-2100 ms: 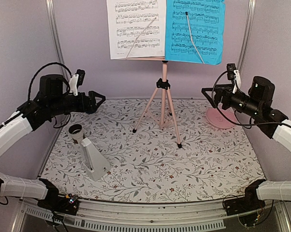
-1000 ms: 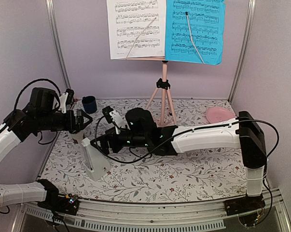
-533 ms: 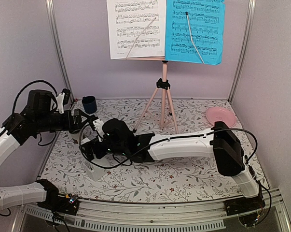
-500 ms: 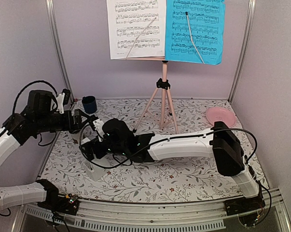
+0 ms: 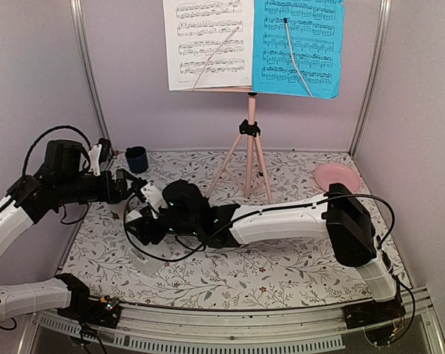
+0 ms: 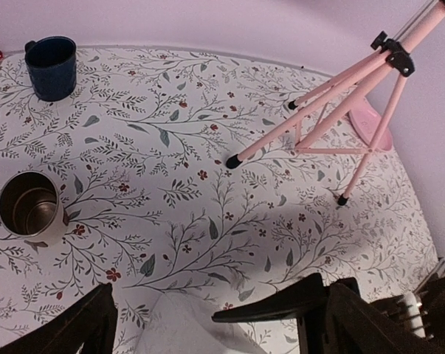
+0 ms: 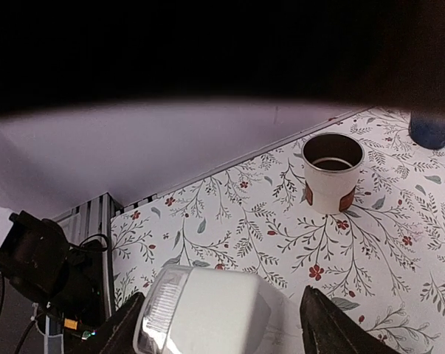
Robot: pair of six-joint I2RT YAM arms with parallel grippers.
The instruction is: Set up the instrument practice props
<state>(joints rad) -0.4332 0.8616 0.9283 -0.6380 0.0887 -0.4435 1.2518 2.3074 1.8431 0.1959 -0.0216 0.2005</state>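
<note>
The small white pyramid metronome (image 5: pixel 145 259) lies on the mat at the near left. My right arm reaches across the table, and my right gripper (image 5: pixel 139 230) is open, straddling the metronome (image 7: pixel 207 313). Its fingers (image 7: pixel 330 324) stand on both sides, with a gap on the right. My left gripper (image 5: pixel 128 187) hovers open just behind, and the metronome's white body (image 6: pixel 181 328) shows low between its fingers. The pink tripod music stand (image 5: pixel 249 140) stands at the back. A white sheet (image 5: pixel 207 44) and a bright blue sheet (image 5: pixel 296 48) rest on its tray.
A white cup with a metal inside (image 6: pixel 30 209) stands left of the metronome, also shown in the right wrist view (image 7: pixel 333 171). A dark blue cup (image 5: pixel 136 158) sits at the back left and a round pink plate (image 5: pixel 336 177) at the back right. The stand's legs (image 6: pixel 296 140) spread mid-table.
My right arm swung from the far right across the table to the metronome, and its jaws have narrowed a little around it. My left gripper dropped lower and stayed open.
</note>
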